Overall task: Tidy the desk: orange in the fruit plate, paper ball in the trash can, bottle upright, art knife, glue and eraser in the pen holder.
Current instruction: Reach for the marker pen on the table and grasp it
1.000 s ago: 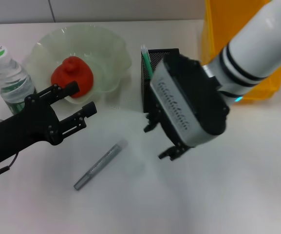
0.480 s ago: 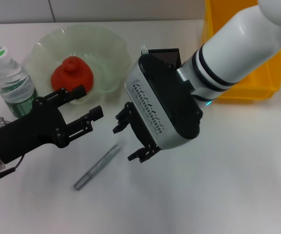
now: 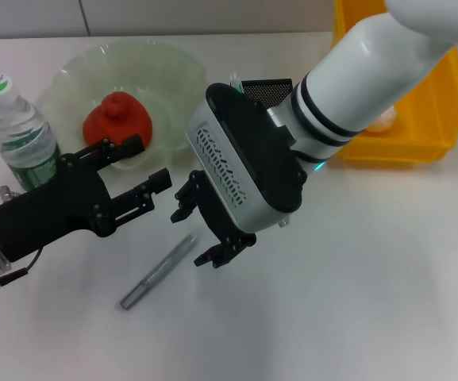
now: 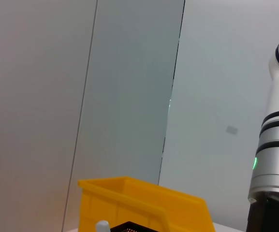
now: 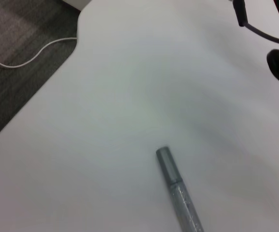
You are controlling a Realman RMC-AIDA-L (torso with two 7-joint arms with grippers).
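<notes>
The grey art knife (image 3: 161, 270) lies flat on the white desk and also shows in the right wrist view (image 5: 178, 193). My right gripper (image 3: 201, 232) is open, just right of the knife's far end and a little above it. My left gripper (image 3: 143, 163) is open and empty, hovering between the knife and the fruit plate (image 3: 78, 63). The orange (image 3: 117, 119) sits in the plate. The bottle (image 3: 14, 127) stands upright at the far left. The pen holder (image 3: 270, 87) is mostly hidden behind my right arm. The yellow trash can (image 3: 419, 111) holds a pale wad (image 3: 383, 119).
A light green stick with a white tip (image 3: 235, 81) stands in the pen holder. The desk's edge, dark floor and a white cable (image 5: 28, 48) show in the right wrist view. The left wrist view shows the trash can (image 4: 144, 203) and my right arm (image 4: 274, 159).
My right gripper has swung left from beside the pen holder to just above the art knife's far end. My left gripper has shifted slightly right.
</notes>
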